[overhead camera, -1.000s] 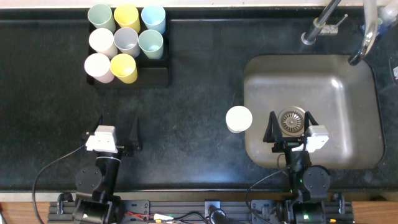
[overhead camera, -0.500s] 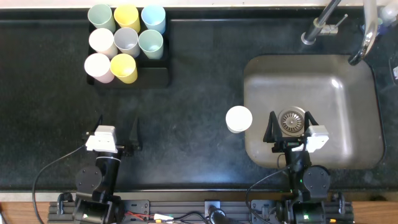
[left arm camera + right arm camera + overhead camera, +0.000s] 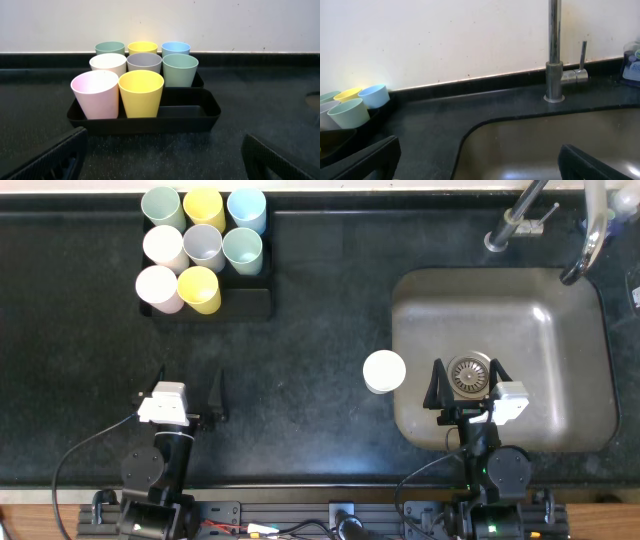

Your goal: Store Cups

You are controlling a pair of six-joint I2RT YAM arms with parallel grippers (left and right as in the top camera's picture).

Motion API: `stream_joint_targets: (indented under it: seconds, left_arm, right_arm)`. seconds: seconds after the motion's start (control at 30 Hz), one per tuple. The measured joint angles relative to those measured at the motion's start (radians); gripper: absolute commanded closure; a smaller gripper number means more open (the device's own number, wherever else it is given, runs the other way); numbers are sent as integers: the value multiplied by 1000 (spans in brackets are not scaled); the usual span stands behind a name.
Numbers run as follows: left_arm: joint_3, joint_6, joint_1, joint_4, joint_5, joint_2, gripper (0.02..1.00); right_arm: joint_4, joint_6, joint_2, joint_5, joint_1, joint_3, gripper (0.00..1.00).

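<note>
A black tray (image 3: 255, 302) stands at the counter's back left, with several pastel cups upright in it, among them a pink one (image 3: 158, 288) and a yellow one (image 3: 199, 288). Its front right slot is bare. In the left wrist view the same tray (image 3: 190, 117) lies straight ahead, the pink cup (image 3: 96, 93) and yellow cup (image 3: 141, 92) in front. A lone white cup (image 3: 384, 371) stands on the counter by the sink's left rim. My left gripper (image 3: 190, 380) is open near the front edge, well short of the tray. My right gripper (image 3: 467, 370) is open over the sink's front part, right of the white cup.
The steel sink (image 3: 540, 300) fills the right side, its drain (image 3: 470, 374) between my right fingers. A faucet (image 3: 553, 55) rises behind it and a soap bottle (image 3: 632, 62) stands at the far right. A wall closes off the counter's back.
</note>
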Motion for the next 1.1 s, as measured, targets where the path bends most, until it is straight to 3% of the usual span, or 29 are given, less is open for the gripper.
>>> stream_joint_targets:
  seconds: [0.37, 0.6, 1.1]
  left_arm:
    - [0, 0, 0, 0, 0, 0, 20]
    - [0, 0, 0, 0, 0, 0, 23]
    - [-2, 0, 0, 3, 0, 0, 23]
  right_arm:
    - [19, 0, 0, 0, 0, 18, 7]
    - [24, 0, 63, 0, 0, 224, 5]
    - [-42, 0, 739, 0, 0, 573, 3]
